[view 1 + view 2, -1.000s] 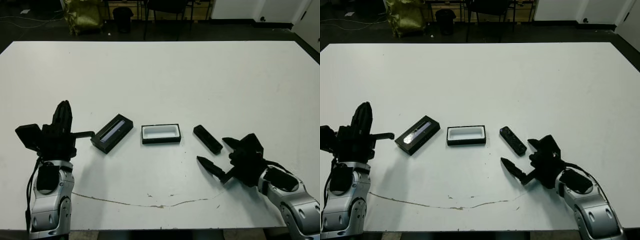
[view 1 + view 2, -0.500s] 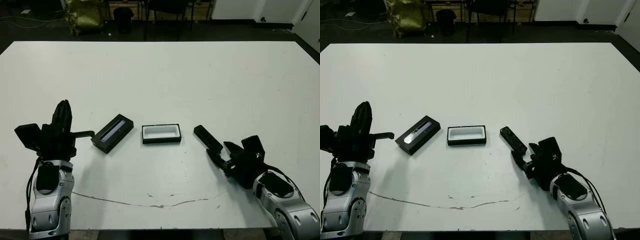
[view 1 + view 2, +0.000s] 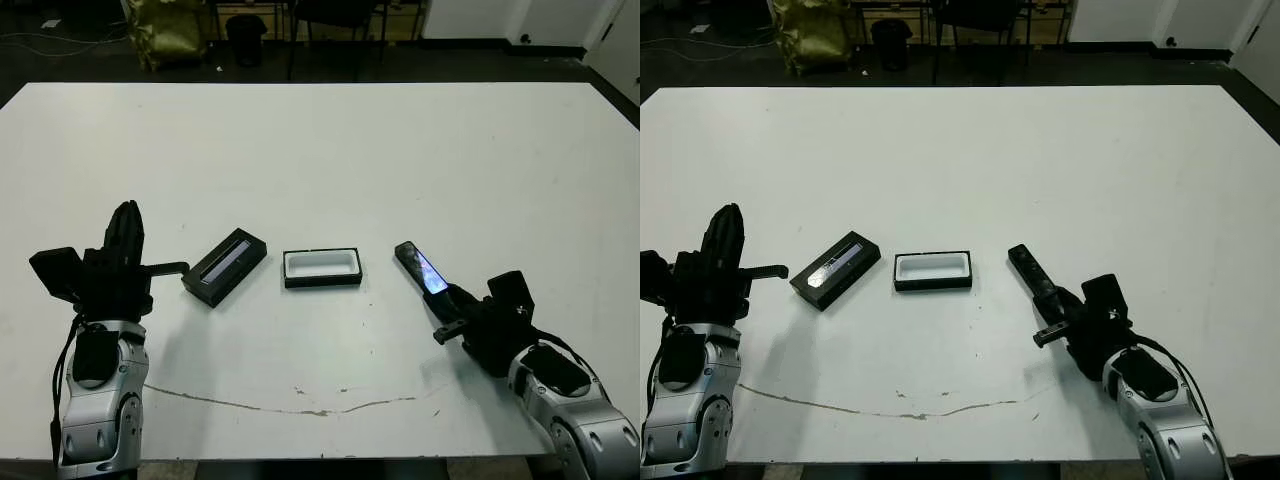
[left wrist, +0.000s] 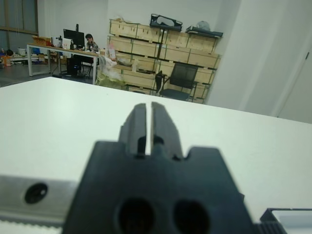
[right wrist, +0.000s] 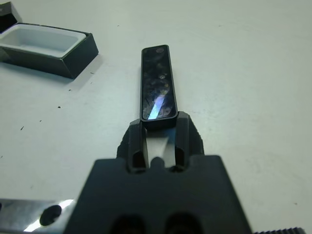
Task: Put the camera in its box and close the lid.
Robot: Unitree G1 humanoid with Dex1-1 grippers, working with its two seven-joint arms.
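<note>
Camera: you have the camera (image 5: 158, 83), a slim black bar with rounded corners and a glossy face throwing back a bluish glint, lying on the table right of the box; its near end sits between your right claw's fingers.
Right gripper: your right gripper (image 5: 158, 130) is clenched on the camera's near end, one matte black finger (image 5: 135, 141) at each long edge, the rest of the bar reaching out toward the far left.
Box: the box (image 3: 321, 267) is a shallow black rectangular tray with a smooth white lining, open side up, standing just left of the camera's far end and apart from it.
Lid: the lid (image 3: 225, 266) is a flat black rectangle with a long grey-lavender stripe down its middle, lying at a slant just left of the box, not touching it.
Left gripper: your left gripper (image 4: 149, 115) stands raised at the near left, well apart from the camera, its two black fingers pressed together with only a thin slit between them and nothing held.
Table: the table (image 3: 330, 160) is a flat, matte white top with a thin dark crack line wandering across its near part.
</note>
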